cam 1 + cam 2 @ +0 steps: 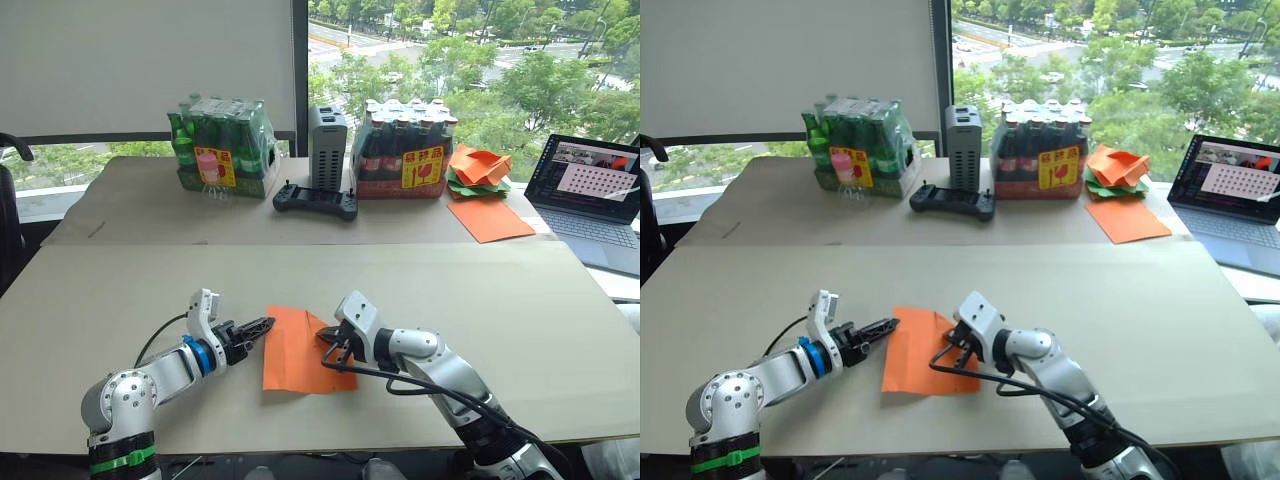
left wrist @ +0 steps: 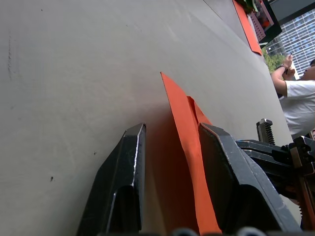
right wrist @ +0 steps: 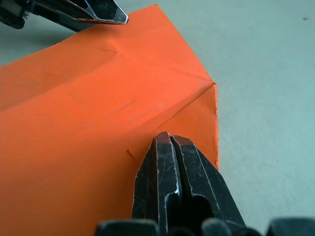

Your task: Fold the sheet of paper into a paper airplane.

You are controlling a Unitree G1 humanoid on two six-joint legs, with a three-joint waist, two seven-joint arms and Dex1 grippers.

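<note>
The sheet of paper (image 1: 293,352) lies flat on the near table, bright orange, with crease lines and one corner folded over on its right side. My left gripper (image 1: 262,325) is open at the sheet's left edge, and that raised edge (image 2: 179,108) runs between its two fingers. My right gripper (image 1: 331,346) is shut, its tips (image 3: 170,136) resting on top of the sheet (image 3: 98,113) just beside the folded corner. The paper airplane is out of view.
On the far table stand a green bottle pack (image 1: 222,147), a dark bottle pack (image 1: 403,150), a grey box (image 1: 327,145) and a black controller (image 1: 316,202). To their right are a heap of crumpled orange and green papers (image 1: 478,168), a larger orange sheet (image 1: 490,218) and a laptop (image 1: 590,195). A person (image 2: 300,98) is beyond the table.
</note>
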